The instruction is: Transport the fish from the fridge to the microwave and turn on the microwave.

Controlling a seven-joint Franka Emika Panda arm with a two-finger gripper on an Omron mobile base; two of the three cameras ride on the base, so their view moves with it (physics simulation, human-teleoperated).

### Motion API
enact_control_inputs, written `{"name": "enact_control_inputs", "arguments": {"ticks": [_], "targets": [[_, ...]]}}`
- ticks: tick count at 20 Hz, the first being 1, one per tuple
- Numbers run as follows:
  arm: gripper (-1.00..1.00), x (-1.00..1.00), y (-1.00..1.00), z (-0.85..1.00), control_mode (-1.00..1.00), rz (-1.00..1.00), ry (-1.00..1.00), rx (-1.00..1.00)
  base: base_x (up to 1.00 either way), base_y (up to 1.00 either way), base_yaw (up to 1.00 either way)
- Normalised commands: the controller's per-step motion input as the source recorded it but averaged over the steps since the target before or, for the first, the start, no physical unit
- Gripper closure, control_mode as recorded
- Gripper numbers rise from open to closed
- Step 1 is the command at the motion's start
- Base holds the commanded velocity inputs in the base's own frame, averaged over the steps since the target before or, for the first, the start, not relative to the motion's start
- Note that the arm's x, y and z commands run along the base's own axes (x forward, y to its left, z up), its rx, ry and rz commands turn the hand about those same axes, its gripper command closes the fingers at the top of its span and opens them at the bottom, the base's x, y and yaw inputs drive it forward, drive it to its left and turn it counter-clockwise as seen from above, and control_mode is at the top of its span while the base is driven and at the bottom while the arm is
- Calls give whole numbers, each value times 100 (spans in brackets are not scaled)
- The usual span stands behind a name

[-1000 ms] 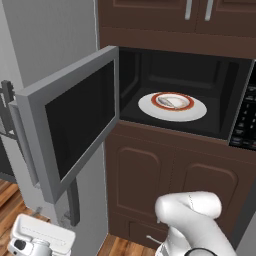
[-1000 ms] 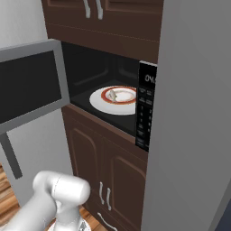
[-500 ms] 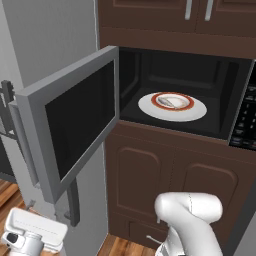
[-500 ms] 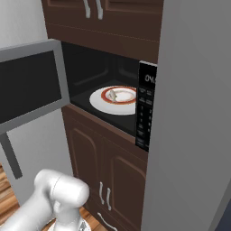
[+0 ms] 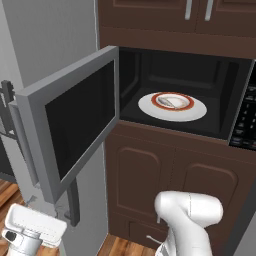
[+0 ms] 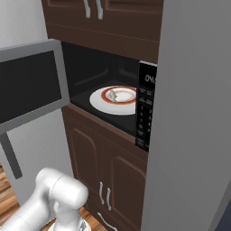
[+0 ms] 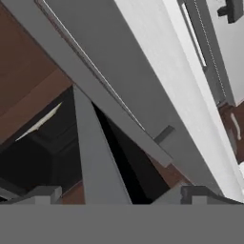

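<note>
Inside microwave: fish, plated.

Even, flat rendered light, soft shadows, dark microwave cavity, slightly coarse and blurred

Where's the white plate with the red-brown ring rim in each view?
Left base view: the white plate with the red-brown ring rim sits right of centre, upper half, on the white round turntable inside the open black-cavity microwave.
Right base view: the plate is at centre, just left of the black keypad strip.
Hand view: I cannot make out the plate there.
Shared landmark: the keypad strip, right of the plate in both base views.
</note>
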Motion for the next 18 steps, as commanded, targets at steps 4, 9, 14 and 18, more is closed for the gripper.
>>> {"name": "enact_control_inputs", "arguments": {"ticks": [4, 9, 14, 18], "targets": [[-100, 16, 0, 2, -100, -19, -18, 0, 0, 0, 0], [-100, 12, 0, 21, -100, -19, -19, 0, 0, 0, 0], [-100, 9, 0, 39, -100, -21, -20, 0, 0, 0, 0], [-100, -1, -7, 48, -100, -17, -22, 0, 0, 0, 0]]}}
